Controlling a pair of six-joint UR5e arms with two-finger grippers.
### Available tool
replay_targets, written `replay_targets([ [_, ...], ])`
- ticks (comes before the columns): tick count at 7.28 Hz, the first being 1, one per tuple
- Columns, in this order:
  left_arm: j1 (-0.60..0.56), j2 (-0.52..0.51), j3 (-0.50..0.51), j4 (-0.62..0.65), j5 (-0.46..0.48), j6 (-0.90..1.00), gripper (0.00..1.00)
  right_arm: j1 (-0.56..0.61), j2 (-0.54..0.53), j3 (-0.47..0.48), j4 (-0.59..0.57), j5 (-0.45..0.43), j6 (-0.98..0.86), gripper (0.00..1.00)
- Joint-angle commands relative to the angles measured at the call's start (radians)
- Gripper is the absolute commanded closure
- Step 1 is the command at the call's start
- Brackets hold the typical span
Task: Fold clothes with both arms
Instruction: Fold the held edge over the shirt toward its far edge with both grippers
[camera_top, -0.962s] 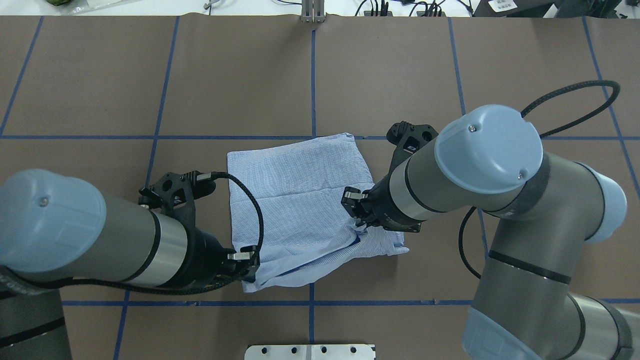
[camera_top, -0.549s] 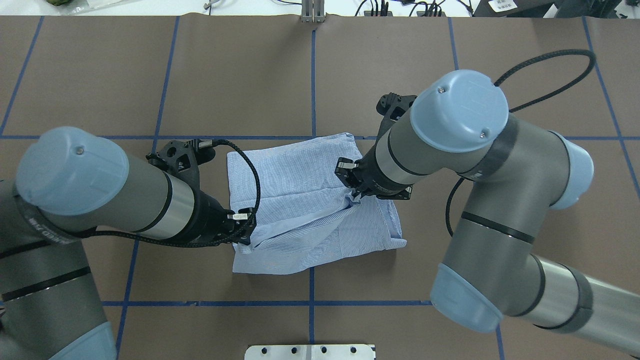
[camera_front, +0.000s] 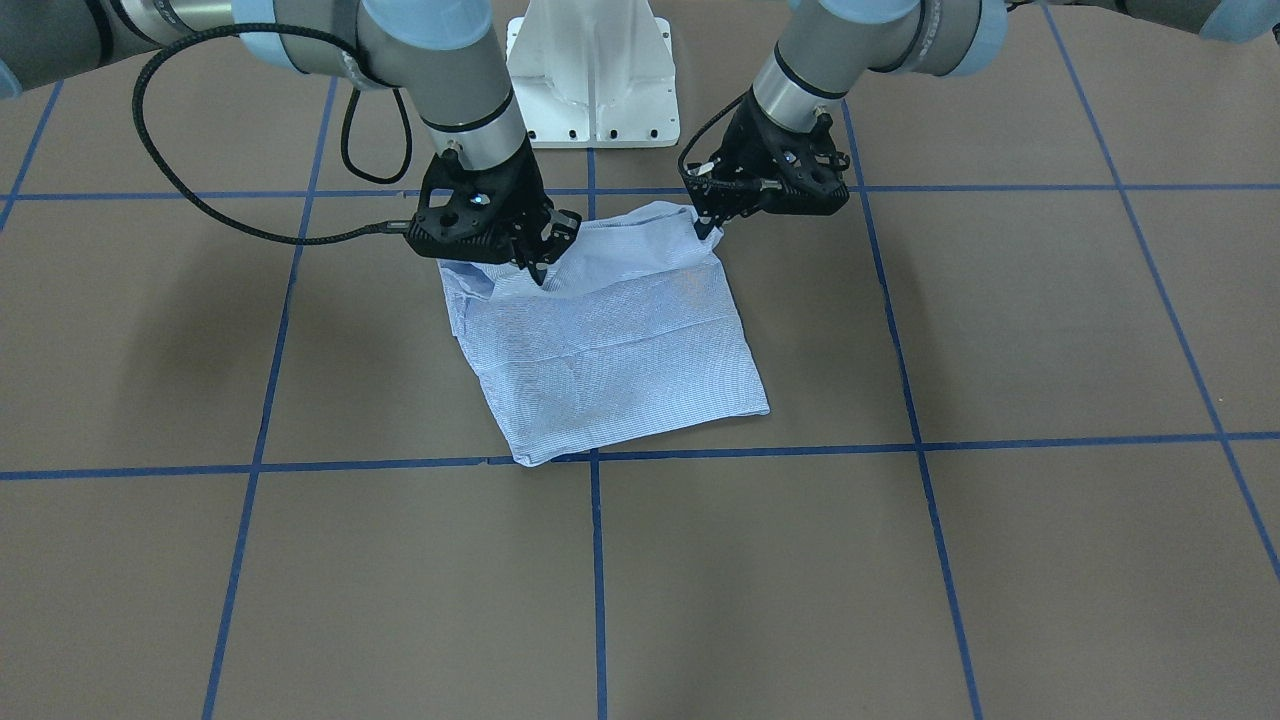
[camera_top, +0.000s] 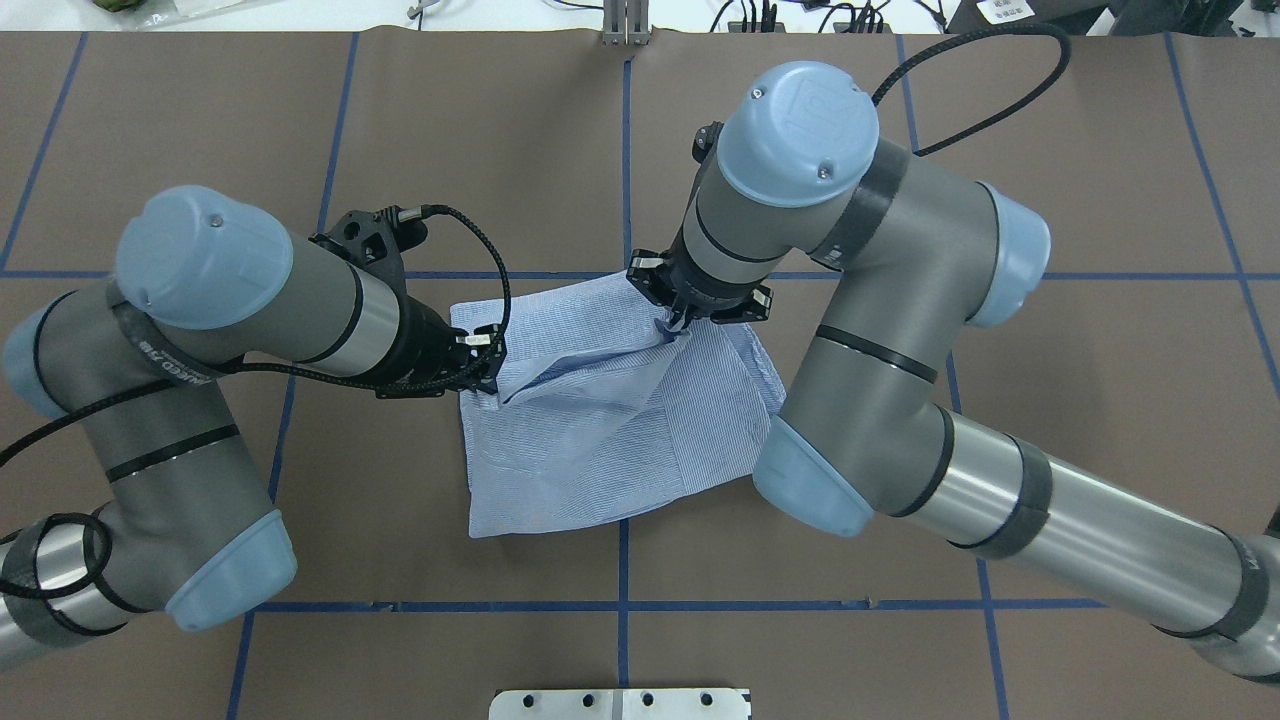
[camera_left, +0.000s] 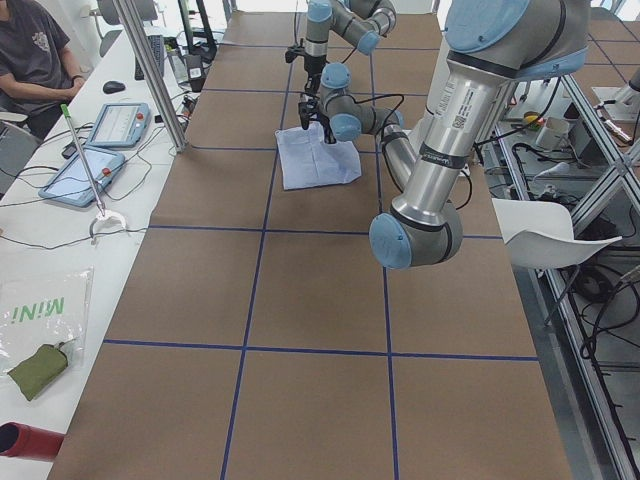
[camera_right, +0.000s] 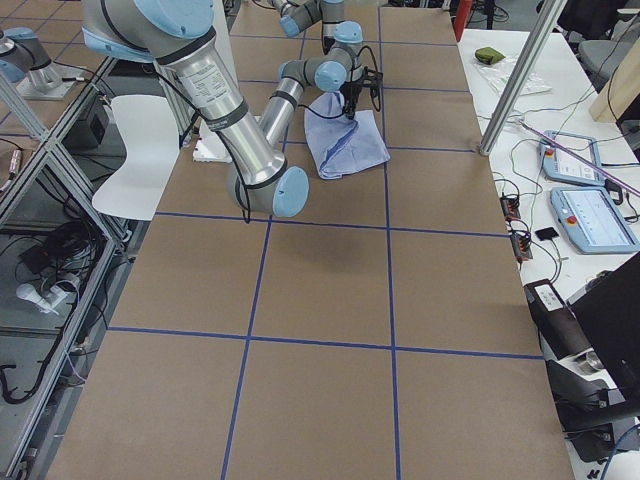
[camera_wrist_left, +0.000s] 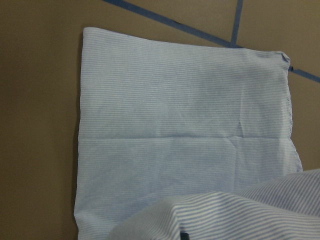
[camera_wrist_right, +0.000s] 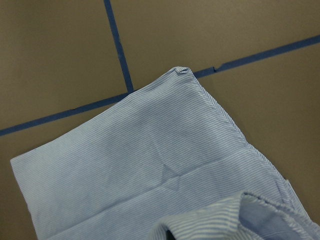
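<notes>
cloth (camera_top: 600, 450) half folded, l claw (camera_top: 491, 386) & r claw (camera_top: 672, 323) each clamped on a raised corner

Looking down over the robot's shoulders, the elbow of the right arm (camera_top: 812, 490) covers the near right corner of the cloth (camera_top: 590, 470). That arm and the left arm (camera_top: 200, 300) both run off the view's edges. The fingers of the left gripper (camera_top: 488, 380) and the right gripper (camera_top: 678, 322) sink into the raised cloth, so their tips are hidden. Each wrist camera catches only cloth and desk (camera_wrist_left: 40, 125), with a dark sliver cut off at the bottom edge. From the desk's ends the grippers are too small to read. A seated person (camera_left: 35, 50) is cut off by the top edge.
</notes>
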Motion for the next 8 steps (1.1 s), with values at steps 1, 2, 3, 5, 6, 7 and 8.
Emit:
replay_targets([
  [1, -0.043, -0.028, 0.143, -0.107, 0.000, 0.012, 1.00, 0.010, 0.062, -0.223, 0.167, -0.002, -0.012, 1.00],
  [2, -0.055, -0.032, 0.197, -0.158, 0.000, 0.012, 1.00, 0.016, 0.067, -0.255, 0.169, -0.002, -0.024, 1.00],
  [3, -0.061, -0.037, 0.245, -0.201, 0.000, 0.012, 1.00, 0.019, 0.070, -0.286, 0.169, -0.002, -0.033, 1.00],
  [5, -0.067, -0.062, 0.327, -0.258, 0.001, 0.011, 1.00, 0.027, 0.070, -0.317, 0.171, 0.002, -0.032, 1.00],
  [6, -0.066, -0.063, 0.337, -0.273, 0.001, 0.011, 1.00, 0.027, 0.077, -0.319, 0.171, 0.003, -0.024, 1.00],
  [7, -0.067, -0.063, 0.337, -0.274, 0.001, 0.012, 1.00, 0.027, 0.079, -0.319, 0.171, 0.004, -0.022, 1.00],
  [8, -0.067, -0.063, 0.337, -0.274, 0.001, 0.012, 1.00, 0.027, 0.081, -0.319, 0.172, 0.004, -0.022, 1.00],
])
